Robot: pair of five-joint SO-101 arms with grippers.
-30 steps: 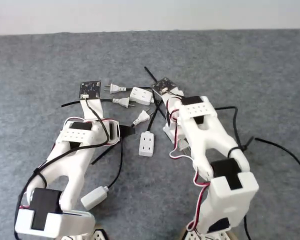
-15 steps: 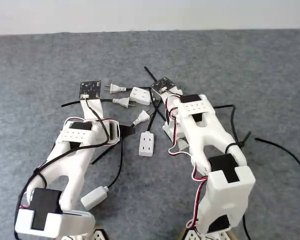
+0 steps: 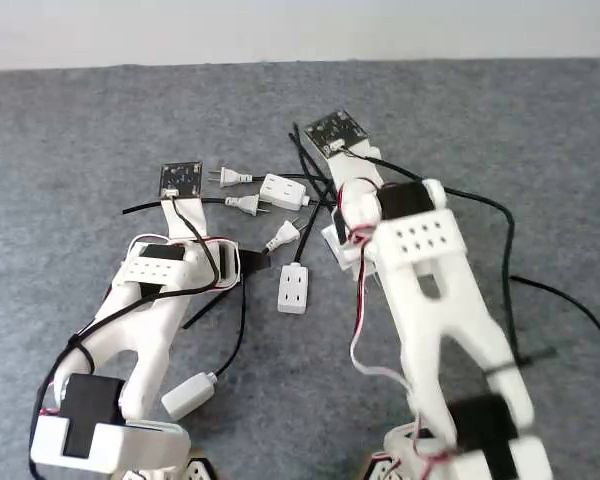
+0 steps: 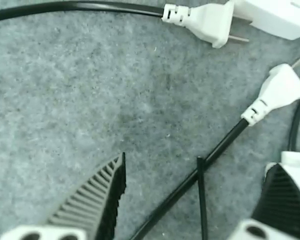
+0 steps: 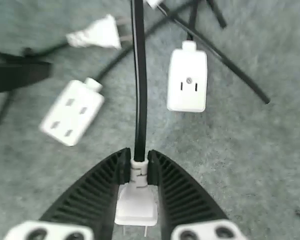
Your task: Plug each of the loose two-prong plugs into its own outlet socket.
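Note:
My right gripper [image 5: 137,156] is shut on a white two-prong plug [image 5: 136,200], whose black cord runs away between the fingers. Past it on the carpet lie a single white outlet socket [image 5: 188,87], a two-outlet block [image 5: 71,112] and a loose plug [image 5: 97,32]. In the high view the right arm [image 3: 415,240] is raised beside the block [image 3: 293,287]. My left gripper [image 4: 190,195] is open above bare carpet, with a black cord crossing between its fingers. Two loose plugs [image 4: 205,22] [image 4: 277,92] and a white socket block [image 4: 277,15] lie beyond it.
Black cords [image 3: 480,215] cross the grey carpet around both arms. A third loose plug [image 3: 235,177] lies by the socket block [image 3: 282,190]. A white adapter [image 3: 190,395] rests near the left arm's base. The carpet at the far left is open.
The right arm has risen and swung slightly right, lifting its wrist and cords. The left arm has stayed put.

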